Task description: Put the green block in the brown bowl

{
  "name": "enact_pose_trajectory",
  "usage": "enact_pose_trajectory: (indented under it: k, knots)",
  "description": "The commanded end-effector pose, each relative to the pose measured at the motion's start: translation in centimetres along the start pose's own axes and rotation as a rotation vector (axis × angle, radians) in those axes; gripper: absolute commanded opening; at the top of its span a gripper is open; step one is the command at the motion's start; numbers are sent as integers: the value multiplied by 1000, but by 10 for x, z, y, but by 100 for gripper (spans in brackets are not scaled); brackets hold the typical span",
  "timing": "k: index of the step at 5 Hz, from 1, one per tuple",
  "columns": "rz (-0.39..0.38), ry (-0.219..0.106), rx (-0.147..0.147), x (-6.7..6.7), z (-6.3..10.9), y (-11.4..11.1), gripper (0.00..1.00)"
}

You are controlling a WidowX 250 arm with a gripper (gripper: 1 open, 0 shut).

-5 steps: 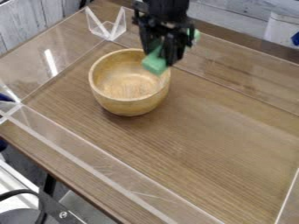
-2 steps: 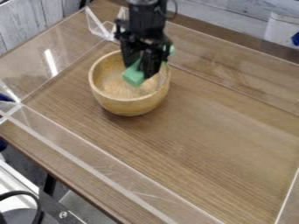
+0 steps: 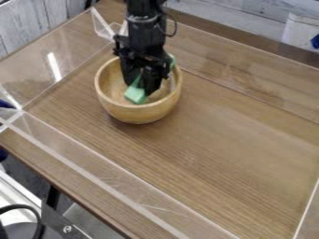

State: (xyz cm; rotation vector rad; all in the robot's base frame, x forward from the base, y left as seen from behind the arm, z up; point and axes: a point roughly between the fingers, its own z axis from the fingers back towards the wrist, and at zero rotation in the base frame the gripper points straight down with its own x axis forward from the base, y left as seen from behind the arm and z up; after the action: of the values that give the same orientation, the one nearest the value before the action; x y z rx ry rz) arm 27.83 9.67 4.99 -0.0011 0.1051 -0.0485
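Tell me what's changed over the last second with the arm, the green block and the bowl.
The gripper, shut on the green block throughout, carried it from above the bowl's right rim leftward and down into the brown bowl. The block now hangs low inside the bowl, not yet let go. The bowl stayed in the same spot on the wooden table.

Green block in hand, inside brown bowl on table.
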Motion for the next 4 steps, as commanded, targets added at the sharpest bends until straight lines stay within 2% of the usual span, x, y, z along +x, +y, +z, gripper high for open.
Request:
enact_pose_trajectory:
  k: [1, 4]
  knots:
    - [6, -40, 21, 4, 10, 7, 0]
    - [4, -38, 9, 5, 10, 4, 0]
